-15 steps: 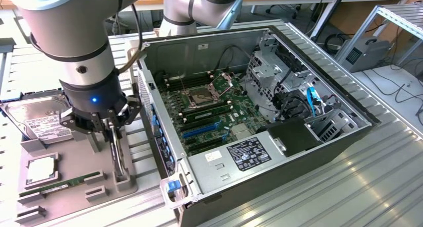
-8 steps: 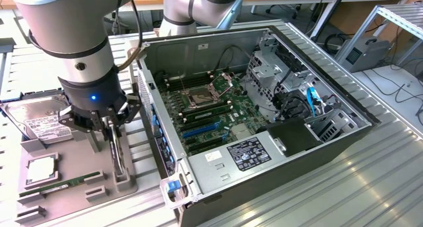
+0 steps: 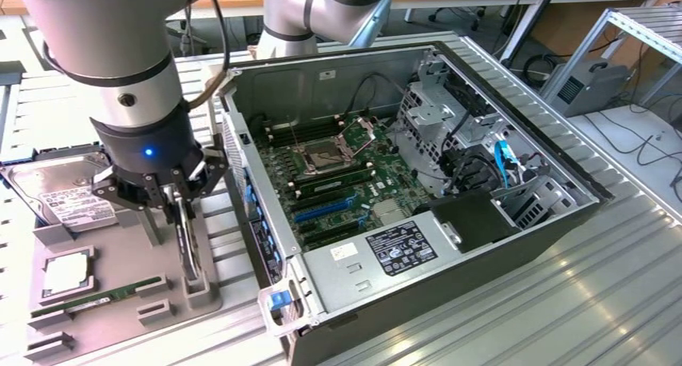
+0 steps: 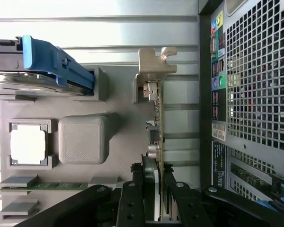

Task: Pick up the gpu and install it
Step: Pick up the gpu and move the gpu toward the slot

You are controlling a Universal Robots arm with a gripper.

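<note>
The black two-fingered gripper (image 4: 155, 191) pinches the slim, dark gpu (image 4: 157, 125) by its flat faces. The card, with a pale metal bracket, stands on edge in the matte grey tray (image 4: 118, 142), beside the perforated steel computer case (image 4: 255, 94).

Bright room light, hard glare.
The ribbed table (image 3: 596, 302) shines white toward five o'clock in the exterior view; the case (image 3: 319, 86) interior sits dimmer; my claw (image 4: 159, 165) reads black against the gpu (image 4: 155, 64) and its pale bracket.
</note>
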